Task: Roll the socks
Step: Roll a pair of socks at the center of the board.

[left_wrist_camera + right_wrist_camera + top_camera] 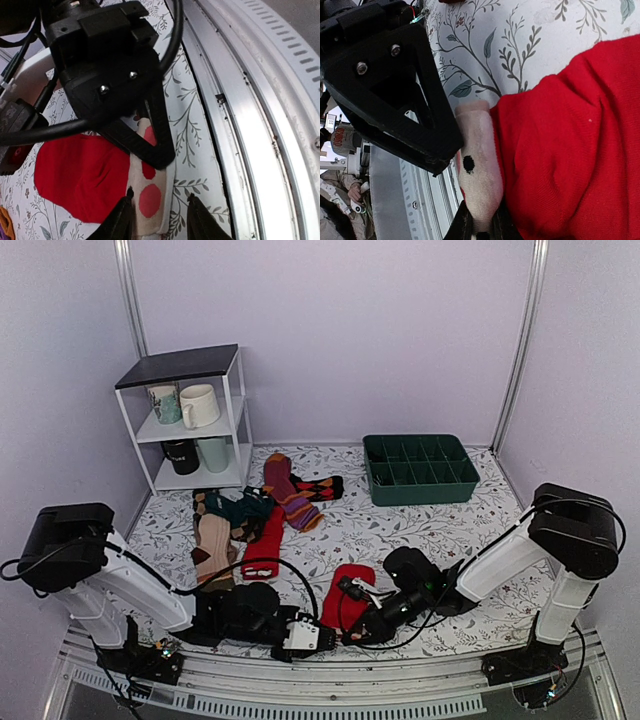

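Red socks (570, 150), cuff pinched in R jaws

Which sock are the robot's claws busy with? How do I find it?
Go to the flowery table's near edge, between the left gripper and the right gripper. The red sock lies there alone, away from the sock pile by the white shelf. A second red sock lies in that pile, but only this one's pale cuff is pinched by the right gripper.
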{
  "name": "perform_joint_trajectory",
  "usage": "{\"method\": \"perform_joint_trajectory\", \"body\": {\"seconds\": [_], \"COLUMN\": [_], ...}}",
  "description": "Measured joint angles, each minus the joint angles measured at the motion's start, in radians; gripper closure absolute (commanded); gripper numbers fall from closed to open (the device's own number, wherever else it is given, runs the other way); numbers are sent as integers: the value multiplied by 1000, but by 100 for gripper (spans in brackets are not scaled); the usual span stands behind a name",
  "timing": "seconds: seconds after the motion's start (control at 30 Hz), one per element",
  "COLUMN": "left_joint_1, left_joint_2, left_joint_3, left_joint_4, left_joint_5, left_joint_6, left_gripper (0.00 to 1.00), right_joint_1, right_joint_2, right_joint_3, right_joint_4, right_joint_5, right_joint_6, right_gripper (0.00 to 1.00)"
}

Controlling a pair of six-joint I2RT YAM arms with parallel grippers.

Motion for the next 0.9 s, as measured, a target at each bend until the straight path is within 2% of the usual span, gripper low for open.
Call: {"method": "perform_joint_trajectory", "body": {"seconds": [0.3,0.53,0.73,0.9], "left_joint_1": [-15,-18,-19,-19], "left_joint_2": [37,65,77,95], "left_joint_3": [6,25,37,63], "left_joint_4": [5,5,1,-11], "left_joint_5": [-71,-95,-99,-101], "left_joint_6": [38,45,39,26], "left_gripper": [64,73,87,82], "right_joint_1": [-21,-26,-28,-34], "right_joint_2": [14,17,21,21], "right_joint_3": [3,4,8,8], "right_joint_4": [-9,-12,-19,-34], "right_joint_5": [-66,-79,-91,-113], "right_joint_6": [11,13,13,13], "right_gripper": [91,91,89,89]}}
